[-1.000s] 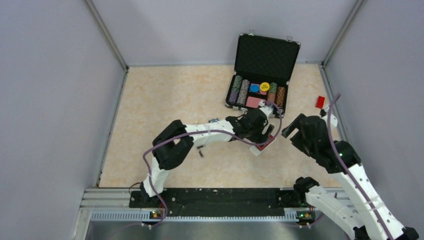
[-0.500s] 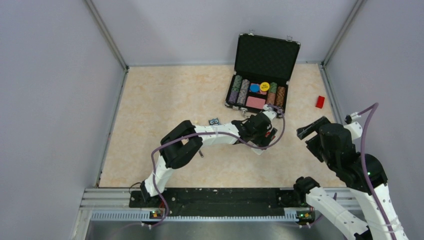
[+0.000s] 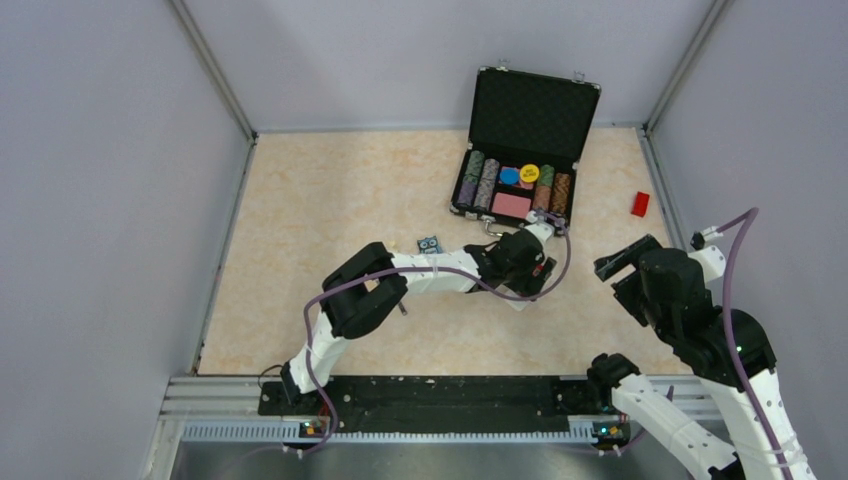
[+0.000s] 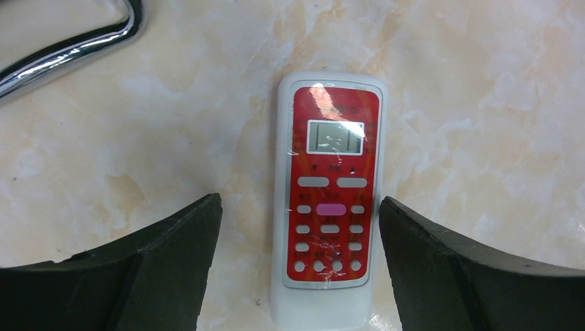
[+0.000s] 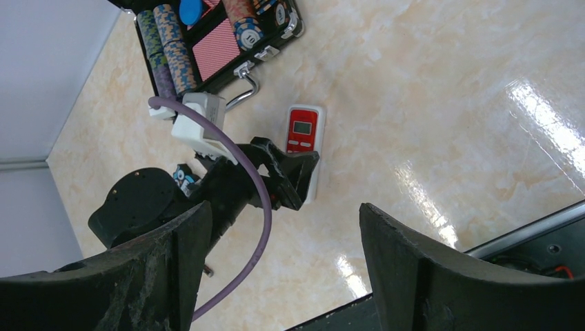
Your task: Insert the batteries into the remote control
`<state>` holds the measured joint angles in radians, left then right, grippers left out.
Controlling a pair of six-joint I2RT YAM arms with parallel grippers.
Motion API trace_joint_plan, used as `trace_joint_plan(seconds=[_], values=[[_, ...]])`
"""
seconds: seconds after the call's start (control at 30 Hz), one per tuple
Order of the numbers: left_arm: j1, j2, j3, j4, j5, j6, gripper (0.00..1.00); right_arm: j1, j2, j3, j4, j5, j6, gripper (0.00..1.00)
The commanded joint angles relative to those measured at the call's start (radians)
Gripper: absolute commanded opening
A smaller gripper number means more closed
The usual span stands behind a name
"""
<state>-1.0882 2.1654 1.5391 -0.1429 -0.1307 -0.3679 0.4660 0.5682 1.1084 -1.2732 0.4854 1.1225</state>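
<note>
On the desk [image 3: 340, 200], just in front of the open chip case [image 3: 535, 105], the remote control [image 4: 330, 200] lay flat with its red button face up. That put the white back, where I took the battery bay to be, against the desk and out of reach. To my eye that explained the left gripper [image 4: 298, 201]. Its jaws stood wide and straddled the remote, one finger along each long side with a strip of bare desk showing on both, so nothing was gripped. It looked set to close across the narrow width and turn the remote over. The remote's long axis ran straight down the gap between the jaws. Its little display end pointed away from the left wrist, towards the side where the case and its chrome handle [image 4: 69, 48] were, and the button end lay nearest the wrist. The right gripper [image 5: 283, 210] hung well apart to the right, jaws wide and empty, seemingly held clear to give the left arm room. I could not pick out the batteries with any certainty.
</note>
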Motion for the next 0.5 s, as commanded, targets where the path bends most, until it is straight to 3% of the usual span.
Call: trace_joint_plan(seconds=[0.0,0.17,0.37,0.47], values=[[-0.016,0.016,0.041,0.006,-0.022,0.025,0.88,-0.01,-0.019,0.0,-0.002,0.009,-0.001,0.77],[-0.029,0.036,0.058,0.008,-0.046,0.046,0.87,-0.01,-0.017,-0.002,0.002,0.009,-0.003,0.77],[-0.039,0.087,0.106,-0.075,-0.115,0.091,0.65,-0.01,-0.013,0.002,0.007,0.004,-0.006,0.77],[-0.046,0.09,0.097,-0.085,-0.128,0.122,0.64,-0.01,-0.012,-0.001,0.011,0.001,-0.006,0.77]])
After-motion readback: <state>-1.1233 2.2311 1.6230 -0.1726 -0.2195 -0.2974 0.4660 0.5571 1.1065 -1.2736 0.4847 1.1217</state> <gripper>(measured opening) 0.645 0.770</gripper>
